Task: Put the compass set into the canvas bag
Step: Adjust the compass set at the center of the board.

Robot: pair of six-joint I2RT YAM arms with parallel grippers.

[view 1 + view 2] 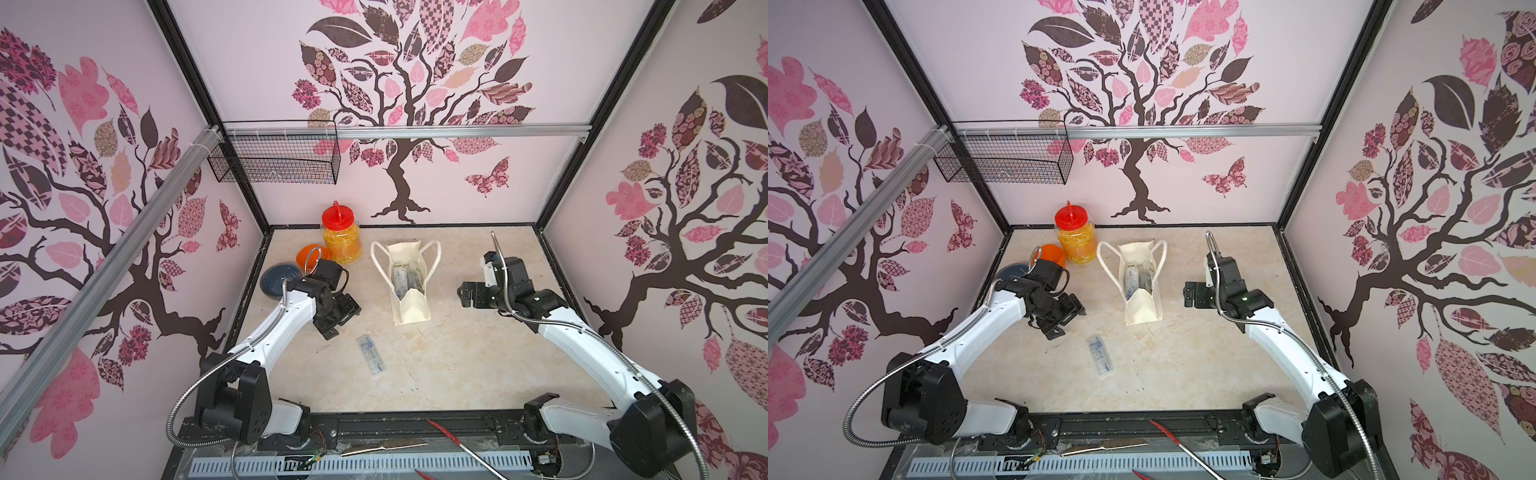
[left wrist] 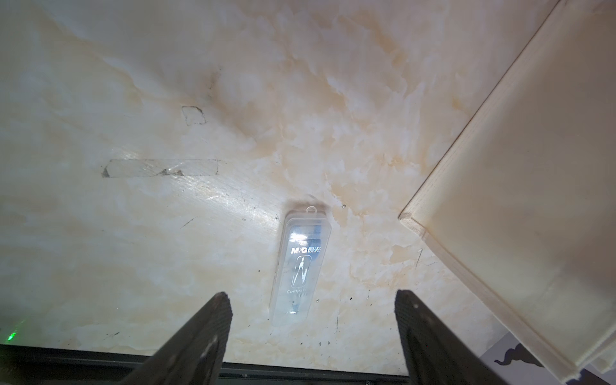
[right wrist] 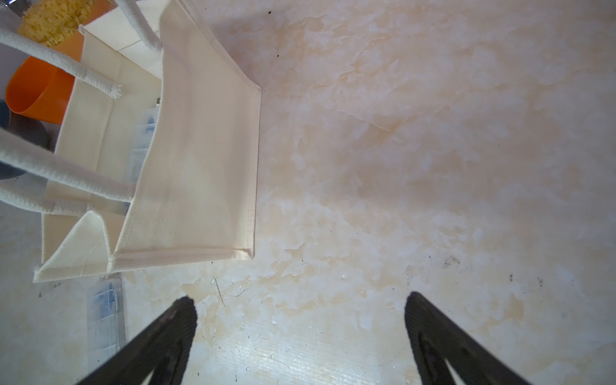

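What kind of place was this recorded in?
Probably a staged robot test booth: a marble-patterned tabletop boxed in by panels of pink tree wallpaper, two white robot arms, left and right, mounted at its front edge, a black wire basket hung on a rail.

Both top views look down from high over the near edge, facing the back wall, taking in the whole table. Each wrist camera hangs close above it; both share the canvas bag.

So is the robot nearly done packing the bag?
Partly. Clear cases already sit inside the canvas bag. One compass set lies on the table; the left jaws are open near it, gripping nothing. Still to do: grab it and drop it in.
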